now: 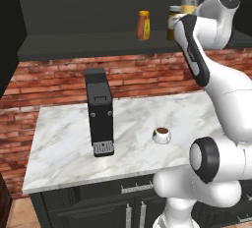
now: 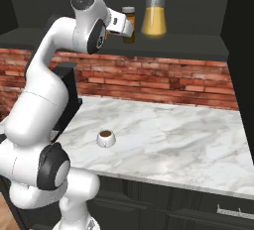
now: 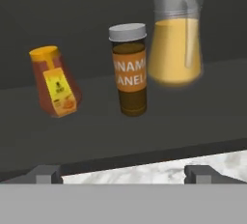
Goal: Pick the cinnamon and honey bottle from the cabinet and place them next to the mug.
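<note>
The cinnamon [image 3: 129, 71], a dark brown jar with an orange label and a grey-tan lid, stands upright on the dark cabinet shelf [image 3: 202, 117], straight ahead in the hand view. To its left the amber honey bottle [image 3: 54, 82] with a yellow cap appears tilted in that rolled view. My gripper [image 3: 123, 174] is open, its fingertips [image 3: 46, 174] wide apart, short of the shelf and empty. In the right base view the hand hovers just left of the cinnamon [image 2: 129, 25]. The honey bottle [image 1: 143, 25] stands on the shelf. The white mug [image 1: 161, 134] of dark liquid sits on the marble counter [image 1: 64, 138].
A glass pitcher [image 3: 176, 35] of orange liquid stands close to the right of the cinnamon. A tall black appliance [image 1: 100, 111] stands on the counter left of the mug. A brick wall runs behind the counter, and dark drawers sit below it.
</note>
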